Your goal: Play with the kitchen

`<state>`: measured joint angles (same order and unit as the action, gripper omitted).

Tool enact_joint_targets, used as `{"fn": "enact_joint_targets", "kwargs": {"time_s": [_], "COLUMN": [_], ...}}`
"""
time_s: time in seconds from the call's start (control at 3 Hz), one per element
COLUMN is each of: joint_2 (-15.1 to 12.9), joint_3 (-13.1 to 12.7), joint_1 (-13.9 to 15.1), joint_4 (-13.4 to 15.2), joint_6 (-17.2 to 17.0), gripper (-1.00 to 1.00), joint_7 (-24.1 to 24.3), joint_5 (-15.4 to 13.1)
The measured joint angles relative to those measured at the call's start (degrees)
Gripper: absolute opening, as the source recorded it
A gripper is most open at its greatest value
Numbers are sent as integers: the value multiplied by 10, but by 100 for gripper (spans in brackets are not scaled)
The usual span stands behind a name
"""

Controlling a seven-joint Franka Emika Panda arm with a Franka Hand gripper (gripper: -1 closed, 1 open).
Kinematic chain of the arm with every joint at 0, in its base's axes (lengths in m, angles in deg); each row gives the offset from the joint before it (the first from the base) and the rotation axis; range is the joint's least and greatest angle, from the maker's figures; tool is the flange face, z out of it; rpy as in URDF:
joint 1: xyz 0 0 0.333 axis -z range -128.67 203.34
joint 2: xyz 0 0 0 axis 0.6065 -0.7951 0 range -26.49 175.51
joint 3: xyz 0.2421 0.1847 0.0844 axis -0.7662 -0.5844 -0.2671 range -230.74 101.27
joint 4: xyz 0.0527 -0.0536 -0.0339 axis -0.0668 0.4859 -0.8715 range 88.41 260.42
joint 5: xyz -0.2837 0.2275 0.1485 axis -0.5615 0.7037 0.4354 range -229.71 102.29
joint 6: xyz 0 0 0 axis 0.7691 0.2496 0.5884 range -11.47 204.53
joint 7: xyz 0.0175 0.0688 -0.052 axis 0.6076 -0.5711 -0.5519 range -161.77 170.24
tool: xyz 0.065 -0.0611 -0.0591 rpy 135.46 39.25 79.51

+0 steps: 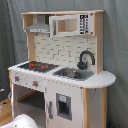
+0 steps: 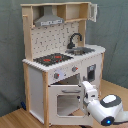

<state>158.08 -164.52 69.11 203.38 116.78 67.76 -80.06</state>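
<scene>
The kitchen (image 1: pixel 65 55) is a tall white and light-wood toy with a red-ringed black hob (image 1: pixel 36 65), a black faucet (image 1: pixel 85 59) over a sink (image 1: pixel 72 74) and a grey hood (image 1: pixel 39 27). In the second exterior view the kitchen (image 2: pixel 37 80) stands with hob (image 2: pixel 52 59) and faucet (image 2: pixel 75 40) on top, and its windowed oven door (image 2: pixel 67 102) hangs partly open. My gripper (image 2: pixel 86 89) is at the upper right corner of that door, with the white arm (image 2: pixel 105 107) behind it. The first exterior view shows only a white piece of the arm (image 1: pixel 20 121) at the bottom left.
A grey curtain (image 1: pixel 117 45) hangs behind the kitchen. The kitchen stands on a wooden surface (image 2: pixel 20 119). Knobs (image 2: pixel 56 76) line the front panel below the hob. A white microwave-like box (image 1: pixel 67 24) sits on the top shelf.
</scene>
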Motion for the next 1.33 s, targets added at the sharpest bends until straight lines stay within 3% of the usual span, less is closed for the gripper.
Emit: {"fn": "enact_joint_targets", "kwargs": {"time_s": [0.33, 1.33], "joint_2": [0, 0], "joint_3": [4, 78], "joint_1": [-25, -43], "joint_4": [-20, -18], "joint_6": [-25, -16], "gripper": [100, 100], "joint_7": [-41, -222], "joint_5": [0, -1]}}
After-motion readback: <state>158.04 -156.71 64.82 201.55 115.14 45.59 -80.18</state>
